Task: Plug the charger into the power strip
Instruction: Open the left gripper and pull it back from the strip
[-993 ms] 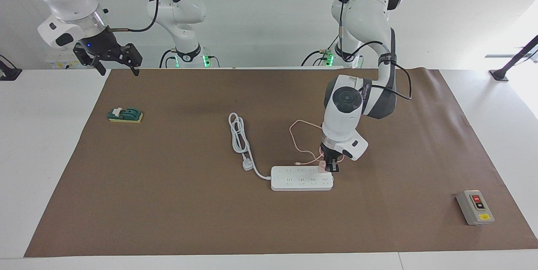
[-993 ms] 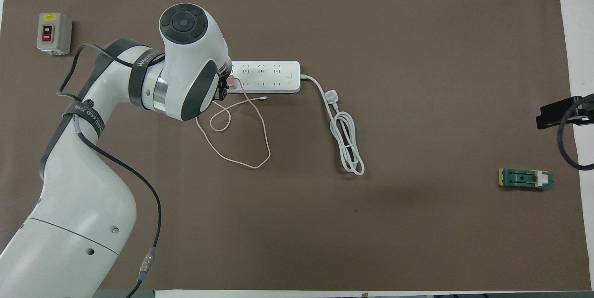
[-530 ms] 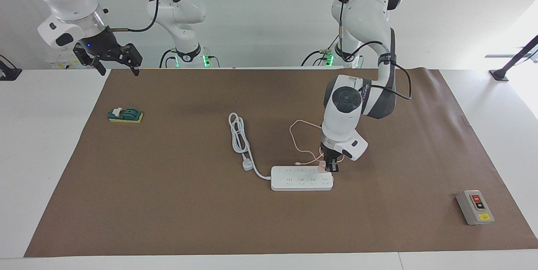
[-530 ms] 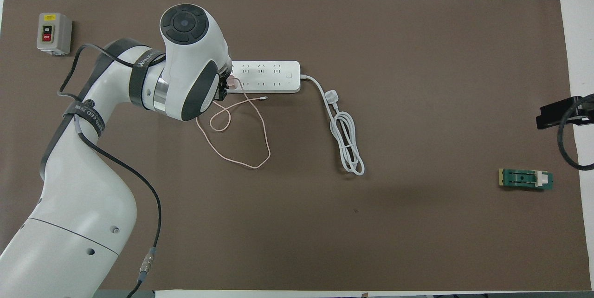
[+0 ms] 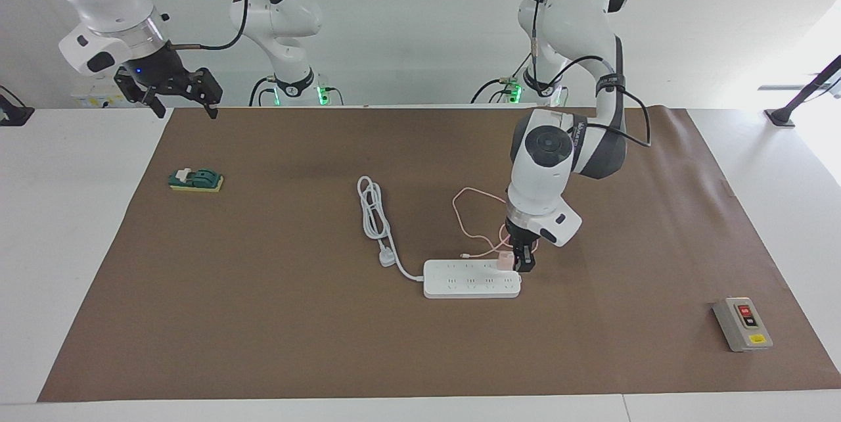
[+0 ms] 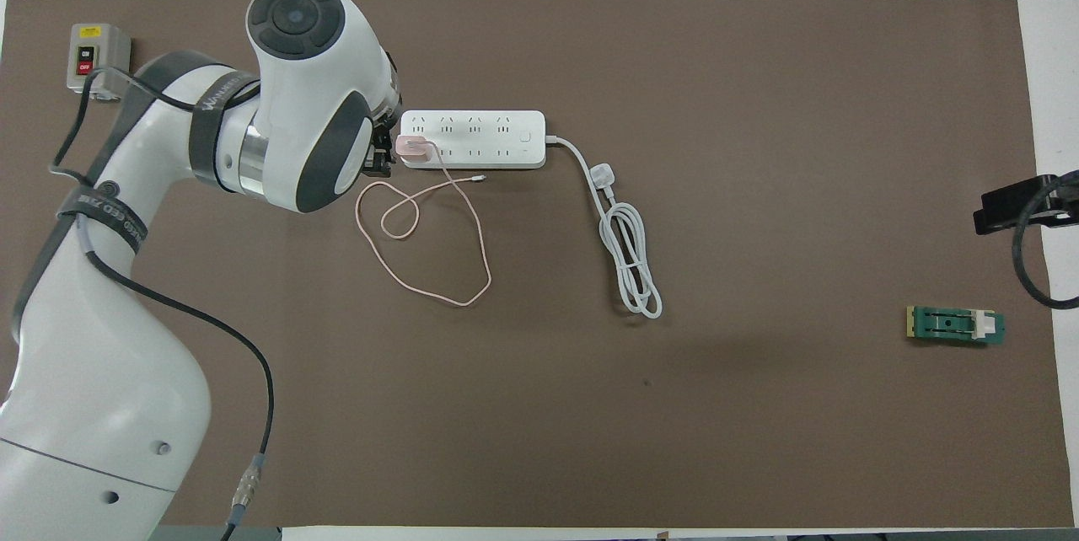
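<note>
charger [image 6: 412,149] seated on the strip [image 6: 472,139] at its end socket, just beside left gripper [image 5: 521,263] | left gripper off it, jaws apart, holding nothing | right gripper [image 5: 177,94] waits raised, jaws wide | risk: pink cable [image 6: 438,246] loops under the arm; snagging it could tug the charger loose

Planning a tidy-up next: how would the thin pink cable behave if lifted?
The pink cable lies in loose loops, so it is probably floppy and light. One end joins the charger on the power strip, so pulling may tug that.
</note>
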{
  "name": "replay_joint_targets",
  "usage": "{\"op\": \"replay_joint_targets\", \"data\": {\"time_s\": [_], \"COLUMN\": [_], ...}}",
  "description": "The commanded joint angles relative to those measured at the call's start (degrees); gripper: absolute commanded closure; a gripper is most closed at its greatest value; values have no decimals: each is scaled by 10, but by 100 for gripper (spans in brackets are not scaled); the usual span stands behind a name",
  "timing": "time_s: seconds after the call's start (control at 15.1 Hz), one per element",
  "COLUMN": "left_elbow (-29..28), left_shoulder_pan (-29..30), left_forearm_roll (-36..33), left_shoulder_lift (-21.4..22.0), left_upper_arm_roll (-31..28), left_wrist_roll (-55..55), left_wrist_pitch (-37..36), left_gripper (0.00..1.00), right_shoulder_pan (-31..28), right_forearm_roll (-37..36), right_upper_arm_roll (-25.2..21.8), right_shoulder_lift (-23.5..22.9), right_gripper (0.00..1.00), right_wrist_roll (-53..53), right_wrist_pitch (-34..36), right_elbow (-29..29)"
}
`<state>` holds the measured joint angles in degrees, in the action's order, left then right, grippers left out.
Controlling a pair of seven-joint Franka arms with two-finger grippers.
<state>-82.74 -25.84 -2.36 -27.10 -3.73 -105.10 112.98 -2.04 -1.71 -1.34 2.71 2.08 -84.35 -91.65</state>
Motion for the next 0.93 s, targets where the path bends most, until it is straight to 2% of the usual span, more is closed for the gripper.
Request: {"op": "replay_joint_targets", "data": {"time_s": [0.0,0.33,0.6,0.86], "left_elbow": [14,33,35,35], "left_shoulder_pan": [28,87,168,203], "left_forearm_roll": [-1,0,-2,1], "left_shoulder_lift": [33,72,90,119], "left_upper_arm_roll": [3,-2,-2,-2], "left_wrist_roll": [76,297,570,729], "left_wrist_pitch": [-57,-101,-131,-165], "left_gripper": [0,0,0,0], "right_shoulder_pan": [-10,-10,-10,-10], "right_forearm_roll": [-3,-3,-3,-3], "right_upper_arm_roll": [8,8,8,8], "right_shoulder_lift": [9,9,9,9], "right_gripper": [0,0,0,0], "right_wrist_roll": [-7,-7,-7,-7], "right_wrist_pitch": [6,6,6,5], "right_elbow": [-6,-6,-6,-6]}}
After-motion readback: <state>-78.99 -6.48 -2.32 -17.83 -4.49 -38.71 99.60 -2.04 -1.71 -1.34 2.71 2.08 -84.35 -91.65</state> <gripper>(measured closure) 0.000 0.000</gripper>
